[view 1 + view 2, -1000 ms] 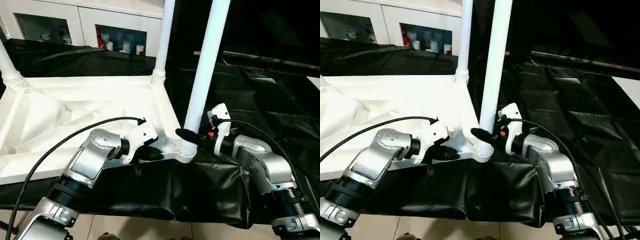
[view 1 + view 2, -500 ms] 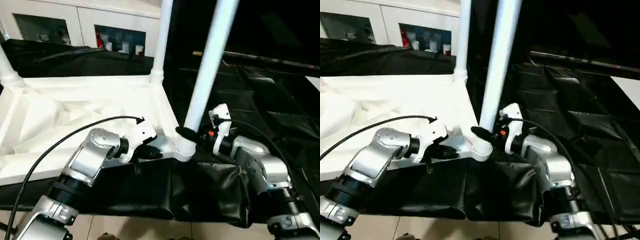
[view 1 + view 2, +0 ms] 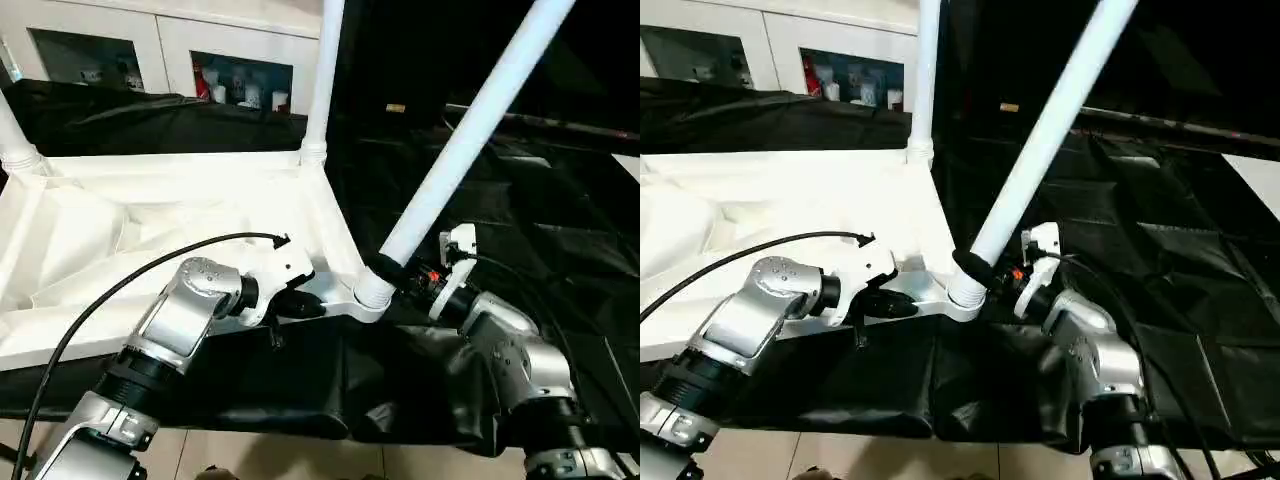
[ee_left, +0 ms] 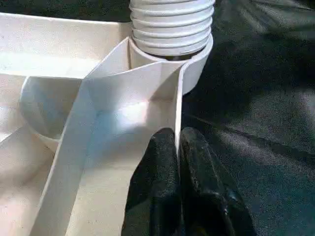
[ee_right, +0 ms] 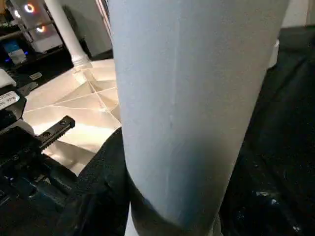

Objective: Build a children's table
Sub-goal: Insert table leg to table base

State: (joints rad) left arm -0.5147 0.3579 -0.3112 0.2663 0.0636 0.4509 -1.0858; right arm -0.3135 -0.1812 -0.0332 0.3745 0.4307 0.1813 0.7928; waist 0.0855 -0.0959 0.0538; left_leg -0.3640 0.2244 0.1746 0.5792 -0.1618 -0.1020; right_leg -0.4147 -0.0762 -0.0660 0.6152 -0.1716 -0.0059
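you've got the tabletop (image 3: pixel 150 220) lying underside up on the black cloth (image 3: pixel 520 200). the near-corner leg (image 3: pixel 470 130) sits in its socket (image 3: pixel 372 292), leaning hard to the right. your right gripper (image 3: pixel 400 275) clamps that leg's base; your left gripper (image 4: pixel 177 162) pinches a tabletop rib, fingers together.

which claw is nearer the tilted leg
Right. The right claw grips the tilted leg near its base; the left claw pinches the tabletop rim beside that corner socket.

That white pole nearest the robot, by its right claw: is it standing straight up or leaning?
Leaning. The near leg slants steeply away from its corner socket, while the far leg stands nearly upright. The right gripper is closed around its base.
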